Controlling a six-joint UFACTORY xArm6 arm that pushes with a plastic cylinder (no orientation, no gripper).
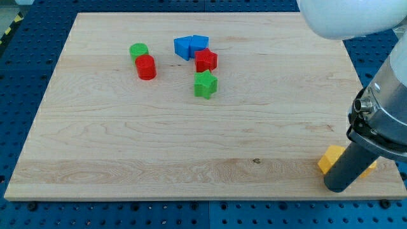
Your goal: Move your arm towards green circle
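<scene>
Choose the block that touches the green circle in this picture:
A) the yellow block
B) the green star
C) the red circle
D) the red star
C: the red circle sits right against the green circle, on its lower right side in the view, while my tip is far away by the yellow block at the view's bottom right.

Open path: bare wooden worktop [159, 140] across the middle.
Obstacles: red cylinder block [145, 67] touching green cylinder block [138, 51]; green star block [205, 84] nearby.
</scene>
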